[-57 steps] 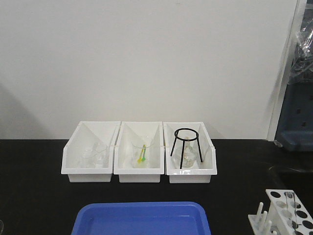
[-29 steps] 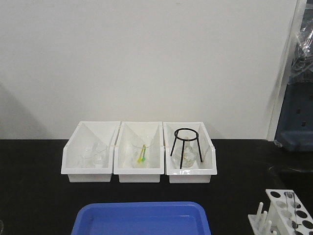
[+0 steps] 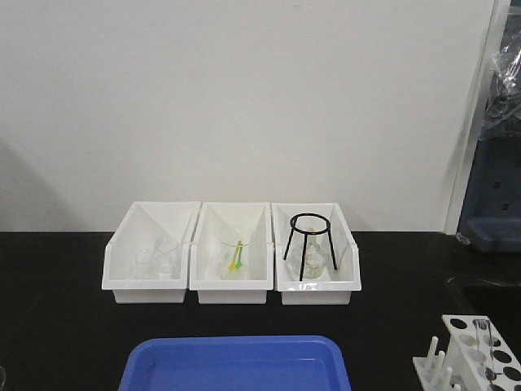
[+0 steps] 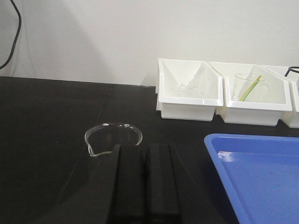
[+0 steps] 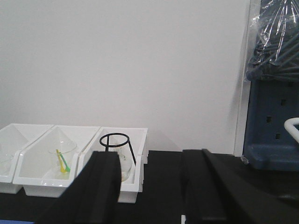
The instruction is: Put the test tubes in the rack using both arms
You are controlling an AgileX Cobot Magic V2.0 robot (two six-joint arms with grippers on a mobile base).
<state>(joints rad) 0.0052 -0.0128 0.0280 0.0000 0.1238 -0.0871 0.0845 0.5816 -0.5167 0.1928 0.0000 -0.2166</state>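
Observation:
The white rack (image 3: 475, 352) stands at the front right corner of the black table, with pegs on its left side. What looks like a clear test tube (image 3: 483, 328) stands in one of its far holes. Neither arm shows in the front view. In the left wrist view my left gripper (image 4: 145, 148) is shut, its fingers pressed together with nothing between them, just in front of a clear beaker (image 4: 113, 136). My right gripper (image 5: 150, 157) is open and empty, hanging above the table, facing the bins.
Three white bins (image 3: 232, 281) line the back wall, holding beakers, a yellow-green stick (image 3: 237, 259) and a black ring stand (image 3: 310, 244) over a flask. A blue tray (image 3: 236, 364) lies front centre. Blue equipment (image 3: 492, 204) stands at the far right.

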